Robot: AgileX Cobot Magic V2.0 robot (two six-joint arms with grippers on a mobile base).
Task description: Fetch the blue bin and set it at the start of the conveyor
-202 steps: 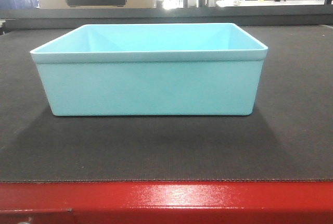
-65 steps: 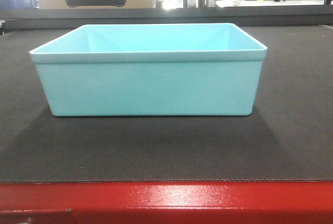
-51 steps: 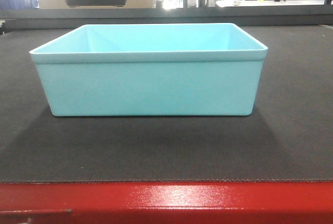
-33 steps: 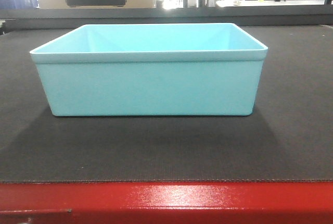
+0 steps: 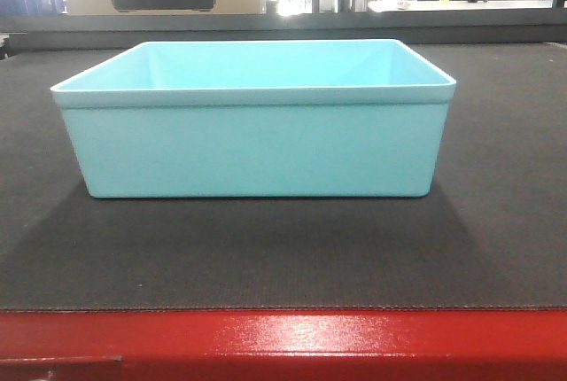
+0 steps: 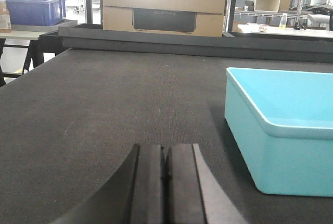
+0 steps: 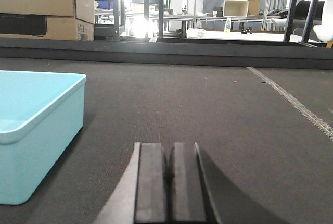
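A workshop with shelving, a cardboard box (image 6: 164, 6) and a dark blue crate (image 6: 39, 9) lies behind a wide dark belt. The blue bin (image 5: 255, 120) sits upright and empty on the conveyor start (image 5: 283, 261), just behind its red front edge (image 5: 283, 341), so the placing looks done; judging by this, only pulling the arms away remains. Neither arm touches the bin. The left end effector (image 6: 165, 185) rests low over the belt on the bin's left side, pads clenched together on nothing. The right end effector (image 7: 169, 182) mirrors it on the bin's right side, likewise clenched and empty.
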